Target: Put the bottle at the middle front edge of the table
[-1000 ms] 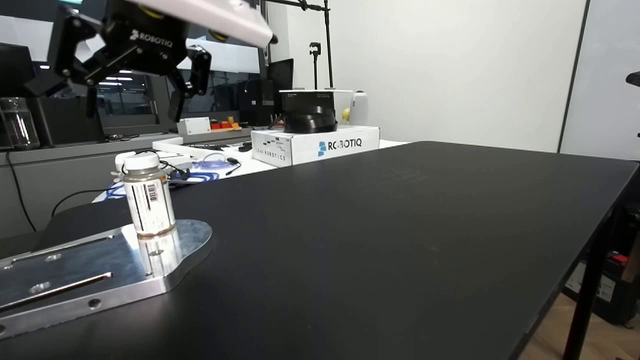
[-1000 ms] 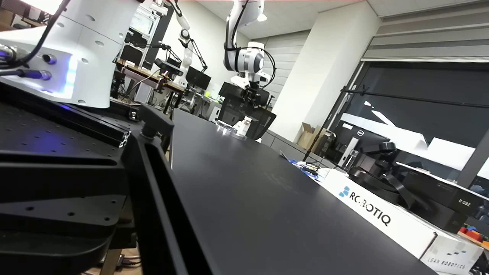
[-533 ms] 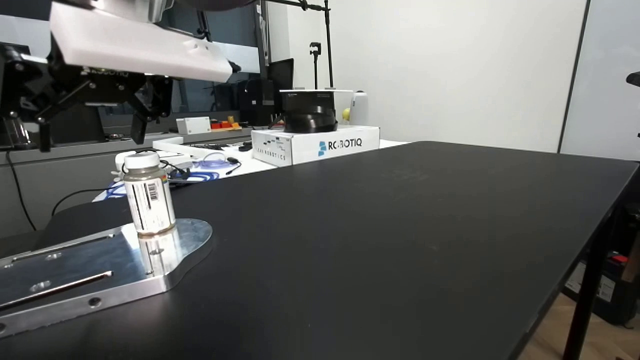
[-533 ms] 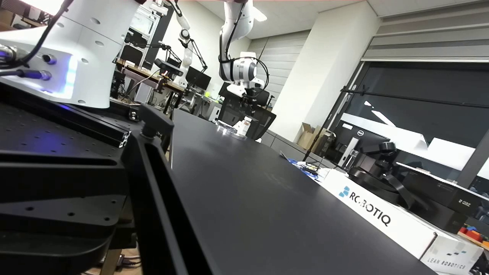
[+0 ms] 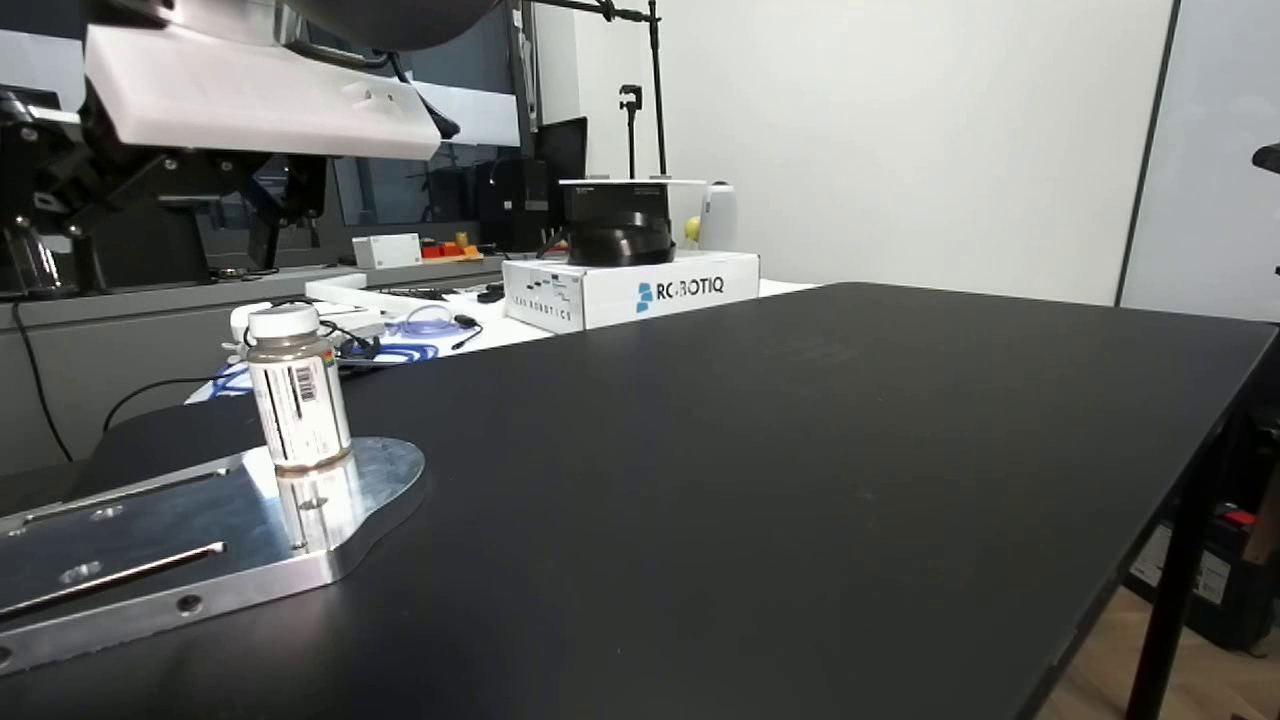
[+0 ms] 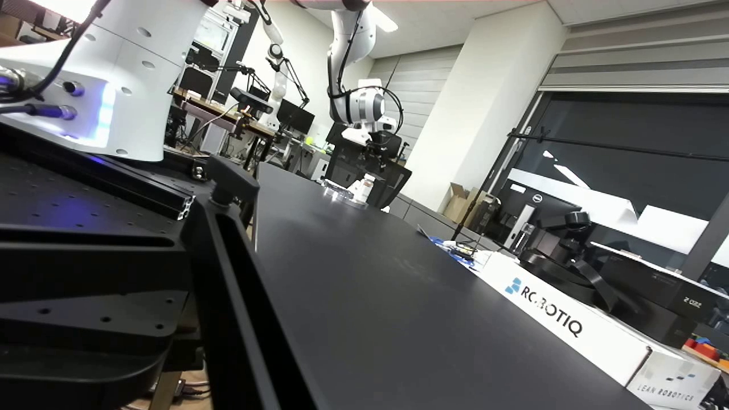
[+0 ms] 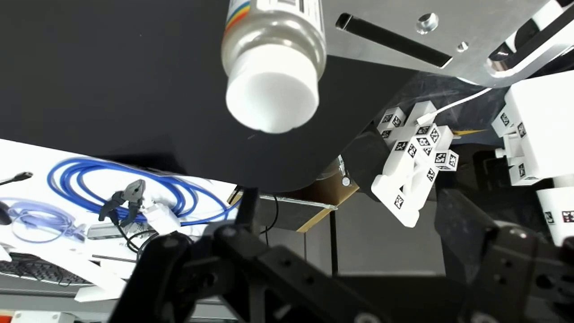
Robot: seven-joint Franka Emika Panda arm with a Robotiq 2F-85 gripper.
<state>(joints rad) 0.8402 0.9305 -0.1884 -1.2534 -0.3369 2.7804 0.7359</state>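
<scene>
The bottle (image 5: pixel 300 400) is clear plastic with a white cap and a white label. It stands upright on the flat shiny metal plate (image 5: pixel 200 520) at one end of the black table (image 5: pixel 760 480). In an exterior view the bottle (image 6: pixel 363 188) looks small and far off. My gripper (image 5: pixel 176 258) is open and empty, above the level of the cap, its fingers wide apart. In the wrist view the bottle (image 7: pixel 276 76) is at the top, cap toward the camera, outside the space between the fingertips of the gripper (image 7: pixel 352 220).
A white and blue box (image 5: pixel 650 290) with a black object on it stands beside the table, on a white surface with blue cables (image 7: pixel 80 179). White marker-covered blocks (image 7: pixel 408 166) show past the table's edge. A black chair (image 6: pixel 393 179) is behind the bottle.
My gripper has moved down and to the left in an exterior view and turned, mostly in the first half second. It stays open. The bottle has not moved.
</scene>
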